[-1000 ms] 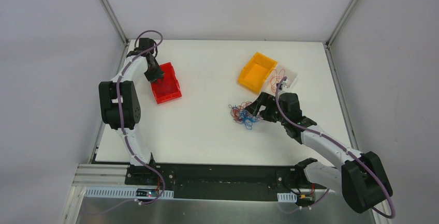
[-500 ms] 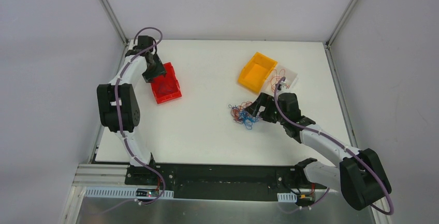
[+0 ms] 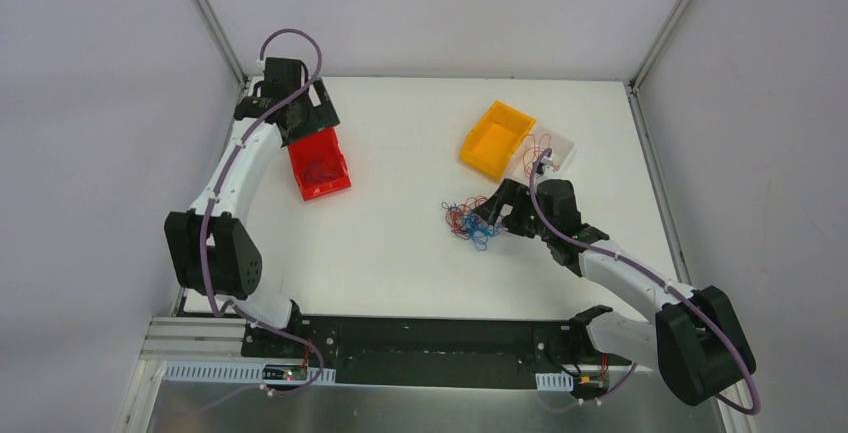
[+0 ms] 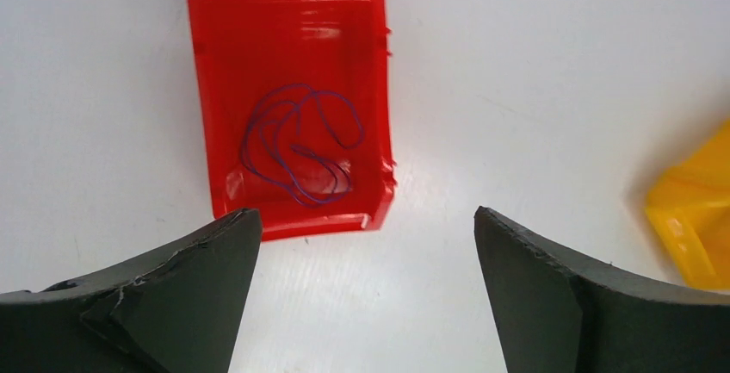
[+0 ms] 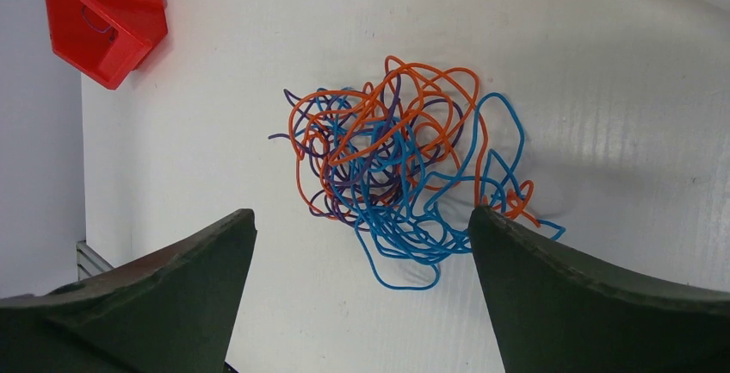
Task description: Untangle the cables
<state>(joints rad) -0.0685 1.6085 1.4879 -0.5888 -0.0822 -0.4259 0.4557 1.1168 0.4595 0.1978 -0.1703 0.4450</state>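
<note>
A tangle of the cables, orange, blue and purple, lies on the white table just left of my right gripper. In the right wrist view that gripper is open, its fingertips at the tangle's near edge with a few blue loops between them. One purple cable lies coiled by itself in the red bin. My left gripper hangs open and empty above the table beside that bin; from above it is at the back left.
A yellow bin stands at the back right, also seen at the left wrist view's right edge. Beside it a clear tray holds thin orange cables. Grey walls and frame posts close in the table's back and sides.
My left gripper has opened and lifted away from the red bin toward the back, leaving the purple cable in the bin. The right arm and the tangle have not moved.
</note>
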